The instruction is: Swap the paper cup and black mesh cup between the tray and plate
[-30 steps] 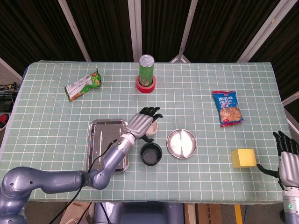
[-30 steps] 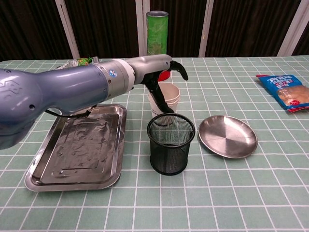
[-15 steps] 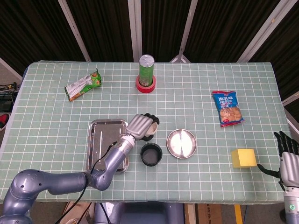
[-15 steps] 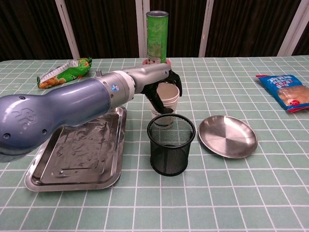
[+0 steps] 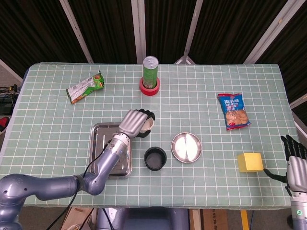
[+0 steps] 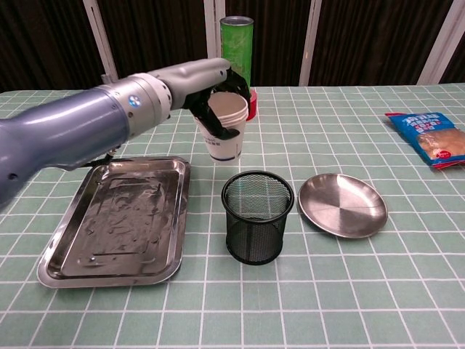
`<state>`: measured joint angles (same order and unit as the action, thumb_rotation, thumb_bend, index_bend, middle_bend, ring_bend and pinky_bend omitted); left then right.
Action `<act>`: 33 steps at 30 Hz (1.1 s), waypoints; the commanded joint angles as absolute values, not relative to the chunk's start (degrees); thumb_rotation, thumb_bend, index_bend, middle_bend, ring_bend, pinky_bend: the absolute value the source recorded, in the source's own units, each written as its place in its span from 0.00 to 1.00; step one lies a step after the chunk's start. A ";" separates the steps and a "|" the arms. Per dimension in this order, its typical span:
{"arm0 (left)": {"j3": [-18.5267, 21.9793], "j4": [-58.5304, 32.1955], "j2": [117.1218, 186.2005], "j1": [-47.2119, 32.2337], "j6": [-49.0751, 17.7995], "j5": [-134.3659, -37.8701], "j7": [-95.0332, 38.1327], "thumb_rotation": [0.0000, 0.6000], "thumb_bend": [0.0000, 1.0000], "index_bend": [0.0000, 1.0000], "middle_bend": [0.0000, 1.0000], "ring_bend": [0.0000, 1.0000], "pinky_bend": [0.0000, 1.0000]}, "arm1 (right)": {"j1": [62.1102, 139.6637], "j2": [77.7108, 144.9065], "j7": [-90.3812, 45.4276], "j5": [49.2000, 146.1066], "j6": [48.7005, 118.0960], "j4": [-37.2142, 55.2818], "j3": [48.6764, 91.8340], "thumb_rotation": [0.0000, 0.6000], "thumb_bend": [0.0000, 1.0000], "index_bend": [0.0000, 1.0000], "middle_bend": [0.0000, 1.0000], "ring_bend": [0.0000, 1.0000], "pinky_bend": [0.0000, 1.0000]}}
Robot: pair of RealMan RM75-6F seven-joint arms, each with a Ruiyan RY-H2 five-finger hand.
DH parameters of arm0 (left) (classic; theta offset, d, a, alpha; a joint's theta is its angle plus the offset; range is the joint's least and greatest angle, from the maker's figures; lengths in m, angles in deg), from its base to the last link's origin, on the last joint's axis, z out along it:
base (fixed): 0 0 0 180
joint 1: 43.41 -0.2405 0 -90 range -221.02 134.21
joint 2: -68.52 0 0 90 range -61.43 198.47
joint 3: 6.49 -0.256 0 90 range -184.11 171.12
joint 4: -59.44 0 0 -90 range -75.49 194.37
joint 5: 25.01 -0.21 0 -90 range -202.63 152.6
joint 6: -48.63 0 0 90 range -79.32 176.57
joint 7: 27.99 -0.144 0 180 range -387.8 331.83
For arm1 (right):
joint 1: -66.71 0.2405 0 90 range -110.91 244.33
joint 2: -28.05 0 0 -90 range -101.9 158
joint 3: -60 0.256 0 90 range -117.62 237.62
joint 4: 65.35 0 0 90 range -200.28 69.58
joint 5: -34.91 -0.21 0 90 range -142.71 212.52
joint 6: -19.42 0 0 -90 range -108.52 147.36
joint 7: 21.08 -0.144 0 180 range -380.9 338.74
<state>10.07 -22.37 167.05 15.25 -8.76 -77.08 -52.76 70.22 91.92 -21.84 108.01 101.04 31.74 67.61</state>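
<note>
The left hand [image 6: 208,93] grips the paper cup [image 6: 225,125] in the air above the table, just past the tray [image 6: 116,218], axis slightly tilted, mouth up. The black mesh cup [image 6: 256,216] stands upright between tray and plate [image 6: 342,204]. The right hand [image 5: 296,163] holds nothing, fingers spread.

Lab – dark curtains [image 5: 105,28], gridded table [image 5: 201,76]

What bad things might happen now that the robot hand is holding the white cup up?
The left robot hand holds the paper cup tilted above the table, so it might slip out. The black mesh cup stands just below and nearby; a low swing could knock it into the plate. Dropped early, the cup might miss the tray.
</note>
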 commanded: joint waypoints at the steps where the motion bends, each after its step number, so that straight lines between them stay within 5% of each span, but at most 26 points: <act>1: 7.87 -34.71 156.42 10.53 -9.32 -76.42 -53.53 1.00 0.50 0.42 0.34 0.33 0.43 | 70.22 91.96 -21.63 107.97 100.98 31.91 67.58 1.00 0.00 0.00 0.00 0.05 0.00; 9: 0.16 -44.16 144.88 2.26 -11.73 -80.66 -51.11 1.00 0.50 0.42 0.34 0.33 0.43 | 70.21 92.12 -20.83 108.33 101.08 32.55 67.44 1.00 0.00 0.01 0.00 0.05 0.00; 21: -4.34 -31.13 150.41 -1.55 -8.44 -94.22 -36.63 1.00 0.49 0.41 0.28 0.27 0.39 | 70.44 92.47 -21.19 108.45 100.58 32.40 67.51 1.00 0.00 0.01 0.00 0.05 0.00; 23: -4.65 -30.22 150.74 -1.50 -7.74 -94.45 -36.83 1.00 0.43 0.40 0.25 0.22 0.34 | 70.42 92.46 -21.26 108.43 100.56 32.35 67.51 1.00 0.00 0.01 0.00 0.05 0.00; 29: -5.08 -30.52 150.15 -0.49 -4.48 -92.37 -41.09 1.00 0.05 0.27 0.04 0.01 0.17 | 70.19 92.04 -21.19 108.55 100.72 32.38 67.39 1.00 0.00 0.01 0.00 0.05 0.00; 33: -4.41 -33.04 149.01 -0.30 -5.70 -93.15 -43.49 1.00 0.00 0.23 0.00 0.00 0.14 | 70.00 91.63 -22.10 108.54 100.95 32.44 67.62 1.00 0.00 0.01 0.00 0.05 0.00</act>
